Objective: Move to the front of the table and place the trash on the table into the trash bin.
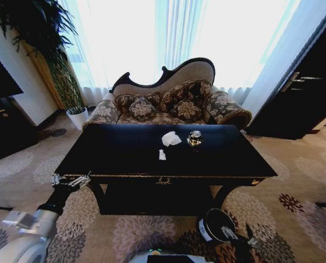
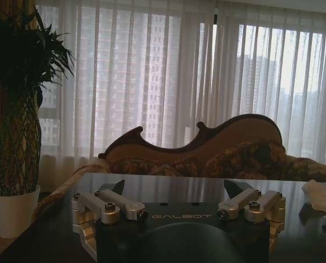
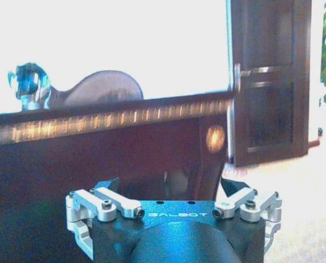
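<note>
the black bench (image 1: 124, 156) stands across the middle of the head view, a patterned sofa (image 1: 168, 101) behind it at twelve o'clock; the black bin (image 1: 216, 224) sits on the carpet at five o'clock, below the bench's front edge; the left gripper (image 1: 70, 179) is at the bench's front left corner, about eight o'clock, jaws spread open with nothing between them; the right gripper (image 3: 173, 192) hangs low by the bin, facing the bench's front rail, jaws open and empty; on the benchtop lie a white tissue (image 1: 171, 138), a shiny round object (image 1: 194, 138) just beside it at three o'clock, and a tiny white scrap (image 1: 162, 155) at six o'clock of the tissue.
</note>
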{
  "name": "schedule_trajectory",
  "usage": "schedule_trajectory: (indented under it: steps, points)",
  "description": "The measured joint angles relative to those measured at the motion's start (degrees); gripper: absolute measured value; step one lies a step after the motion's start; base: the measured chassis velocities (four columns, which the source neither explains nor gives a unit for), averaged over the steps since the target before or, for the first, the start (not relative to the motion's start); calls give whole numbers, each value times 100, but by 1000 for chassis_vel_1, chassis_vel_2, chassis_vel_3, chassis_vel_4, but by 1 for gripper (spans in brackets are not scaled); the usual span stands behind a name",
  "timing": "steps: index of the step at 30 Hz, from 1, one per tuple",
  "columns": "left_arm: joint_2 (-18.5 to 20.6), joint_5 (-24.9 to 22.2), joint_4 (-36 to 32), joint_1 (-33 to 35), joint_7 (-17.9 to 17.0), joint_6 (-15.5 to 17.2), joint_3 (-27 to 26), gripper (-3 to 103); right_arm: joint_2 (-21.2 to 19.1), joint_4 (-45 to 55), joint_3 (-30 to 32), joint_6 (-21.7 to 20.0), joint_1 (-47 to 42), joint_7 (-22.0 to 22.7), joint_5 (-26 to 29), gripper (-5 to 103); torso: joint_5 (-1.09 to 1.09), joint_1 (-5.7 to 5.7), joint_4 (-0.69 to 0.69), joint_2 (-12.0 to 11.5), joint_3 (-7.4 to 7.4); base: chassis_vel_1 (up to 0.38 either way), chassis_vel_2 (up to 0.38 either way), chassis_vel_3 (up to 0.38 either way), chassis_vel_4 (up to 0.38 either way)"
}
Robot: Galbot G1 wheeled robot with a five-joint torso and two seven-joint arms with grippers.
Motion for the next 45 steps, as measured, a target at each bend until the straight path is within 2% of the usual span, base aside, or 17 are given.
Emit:
schedule_trajectory:
  steps: [4,6,7,11,12,14,16,17,21,22,26,27,31,32,34,41,45]
  points:
    - [0,0,0,0,-1,0,0,100,-98,745,352,-366,-86,55,223,100,-1,0,1,0,0,0,0,0,0]
    - [0,0,0,0,-1,0,-1,100,-256,1256,564,-874,40,66,404,100,-1,0,0,0,0,0,0,0,0]
    - [0,0,0,0,-1,0,-1,100,-256,1256,564,-874,40,66,404,100,-1,0,0,0,0,0,0,0,0]
    - [1,0,0,0,-1,1,-1,100,-719,1794,626,-1945,672,119,719,100,1,0,0,0,1,0,0,0,0]
    - [1,0,0,0,-1,1,-1,100,-719,1794,626,-1945,672,119,719,100,1,0,0,0,1,0,0,0,0]
    - [1,0,0,-1,-1,0,-1,100,-1327,1940,521,-2578,1134,250,908,100,2,0,2,-1,1,0,0,0,0]
    - [2,0,1,0,0,1,-1,100,-1870,1993,465,-2986,1424,363,1123,100,0,1,4,-1,1,0,0,0,0]
    - [2,0,1,0,0,1,-1,100,-1870,1993,465,-2986,1424,363,1123,100,0,1,4,-1,1,0,0,0,0]
    - [1,0,1,0,0,1,0,100,-2668,1942,316,-3652,2000,637,1777,100,0,1,2,-1,1,0,0,0,0]
    - [1,0,1,0,0,1,0,100,-2668,1942,316,-3652,2000,637,1777,100,0,1,2,-1,1,0,0,0,0]
    - [0,0,0,0,-1,1,0,100,-3320,1557,-274,-4090,2919,889,2447,100,0,0,1,-1,1,0,0,0,0]
    - [0,0,0,0,-1,1,0,100,-3320,1557,-274,-4090,2919,889,2447,100,0,0,1,-1,1,0,0,0,0]
    - [0,0,0,0,-2,1,0,100,-3925,953,-1234,-4273,3962,1037,2894,100,1,1,1,-2,2,0,0,0,0]
    - [0,0,0,0,-2,1,0,100,-3925,953,-1234,-4273,3962,1037,2894,100,1,1,1,-2,2,0,0,0,0]
    - [0,0,0,0,-1,0,0,100,-4132,623,-1756,-4279,4578,1031,2976,100,0,1,1,-1,1,0,0,0,0]
    - [0,0,0,0,-1,0,0,100,-4251,-99,-3172,-4284,6079,1017,2974,100,0,2,2,-2,1,0,0,0,0]
    - [0,0,-1,0,-1,0,0,100,-4204,-388,-3513,-4282,6443,974,2949,100,1,1,1,-1,1,0,0,0,0]
